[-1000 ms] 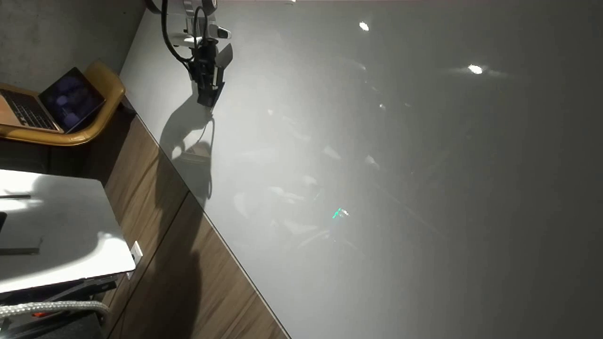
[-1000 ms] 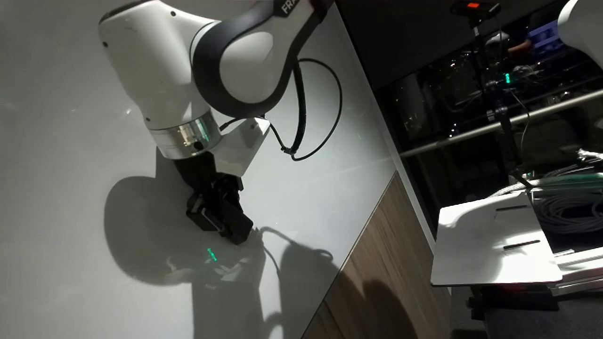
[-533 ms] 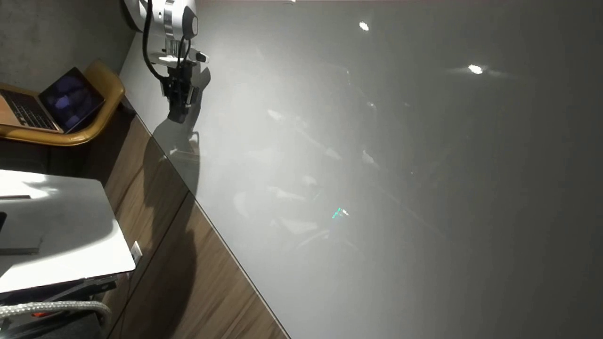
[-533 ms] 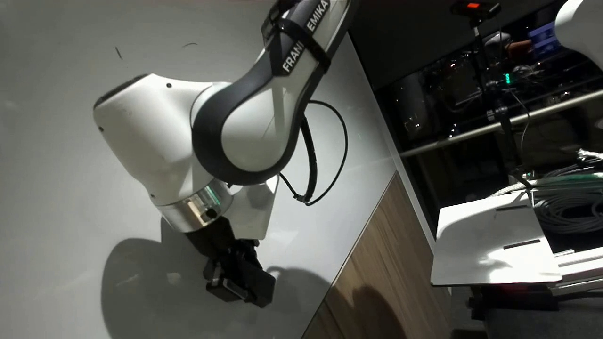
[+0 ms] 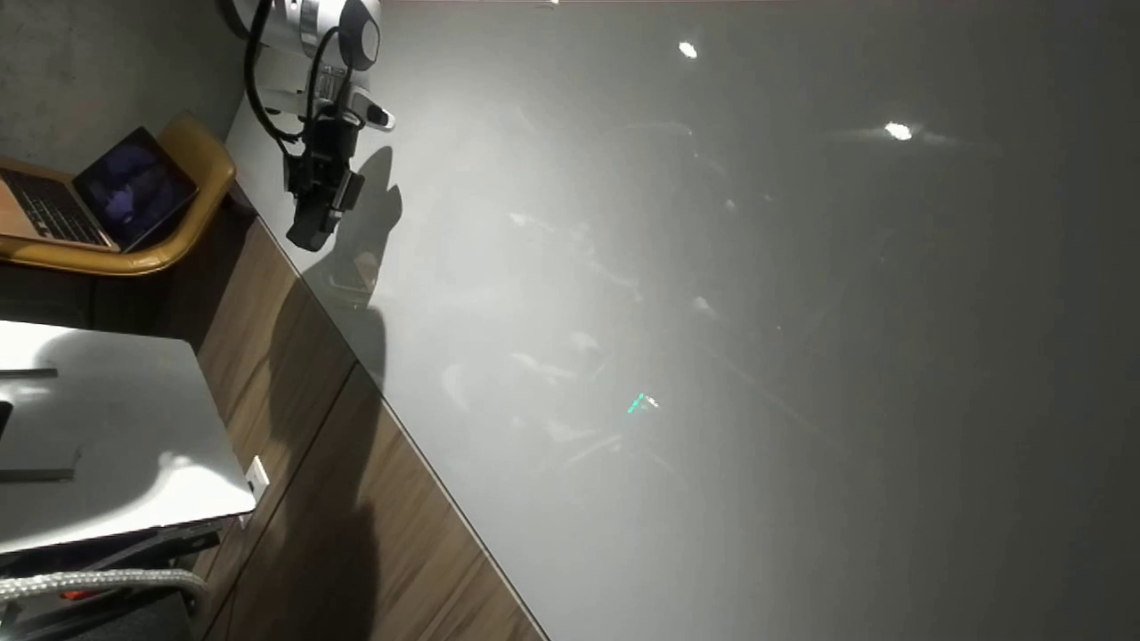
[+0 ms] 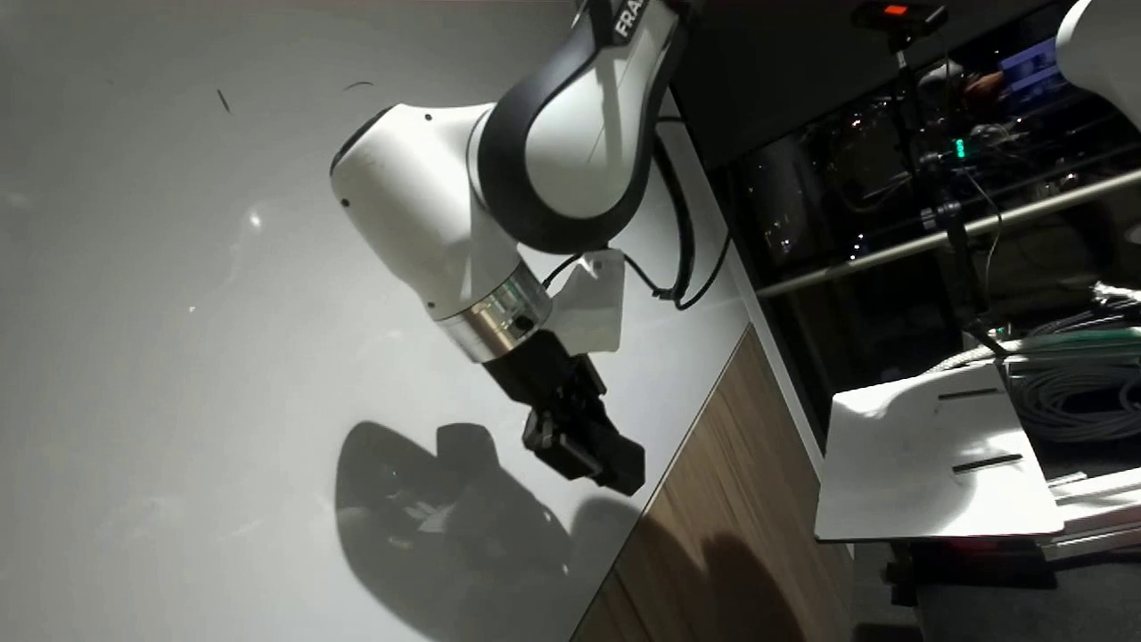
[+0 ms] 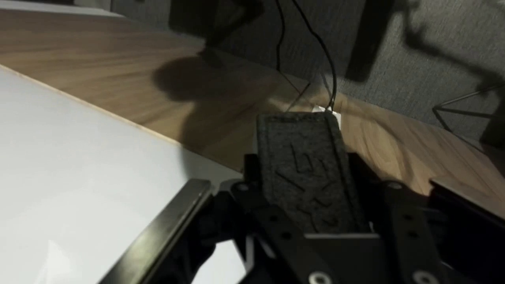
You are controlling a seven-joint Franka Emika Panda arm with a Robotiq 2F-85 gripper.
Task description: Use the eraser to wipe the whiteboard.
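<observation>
The eraser (image 7: 303,169) is a dark grey felt block with black line marks on its face in the wrist view. My gripper (image 7: 305,173) is shut on its sides, and the eraser sticks out past the fingertips. In an exterior view the gripper (image 6: 570,428) and eraser (image 6: 621,464) are near the whiteboard's wood-side edge; the gripper (image 5: 325,182) and eraser (image 5: 310,227) also show there in the other picture. Their shadow falls apart from them, so they appear off the whiteboard (image 5: 712,499). Thin dark marker lines (image 6: 224,101) show on the whiteboard (image 6: 178,374).
A wood panel (image 5: 427,552) borders the whiteboard. A small white tabletop (image 5: 116,427) stands beside it. An open laptop (image 5: 134,191) sits on a yellow chair (image 5: 200,169). Cables (image 6: 1083,392) lie behind the tabletop. A black cord (image 7: 327,59) shows in the wrist view.
The arm has moved toward the wood panel with the eraser still held. The gripper is now lower. Marker lines that the arm hid one second ago now show.
</observation>
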